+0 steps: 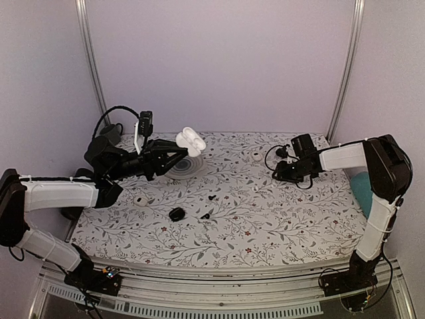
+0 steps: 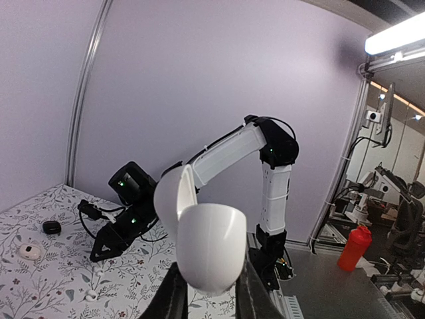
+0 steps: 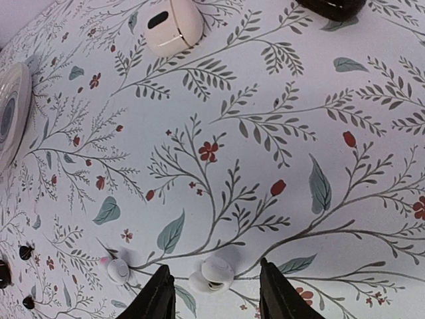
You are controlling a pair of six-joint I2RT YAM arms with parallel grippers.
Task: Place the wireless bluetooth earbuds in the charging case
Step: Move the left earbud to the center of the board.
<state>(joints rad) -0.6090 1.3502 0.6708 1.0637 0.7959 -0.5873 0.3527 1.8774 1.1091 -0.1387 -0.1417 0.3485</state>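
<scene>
1. One earbud (image 3: 214, 272) is seen lying on the bench (image 3: 319, 100), between the fingers of the right end effector (image 3: 214, 294). The fingers are held apart and are not closed on it.
2. A second earbud (image 3: 118, 270) is seen near it on the bench.
3. The charging case (image 2: 209, 246) is held up in the air with its lid open, clamped in the left end effector (image 2: 211, 300).
4. No earbud is seen in the case, so both are judged still to be put in.

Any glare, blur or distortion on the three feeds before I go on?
Top view: soft even light, no glare, fine detail is lost. Left wrist view: wide-angle bending, a bright lamp flares top right, the white case in the left gripper is readable. Right wrist view: sharp; the earbud between the fingers of the open right gripper throws a soft shadow.
</scene>
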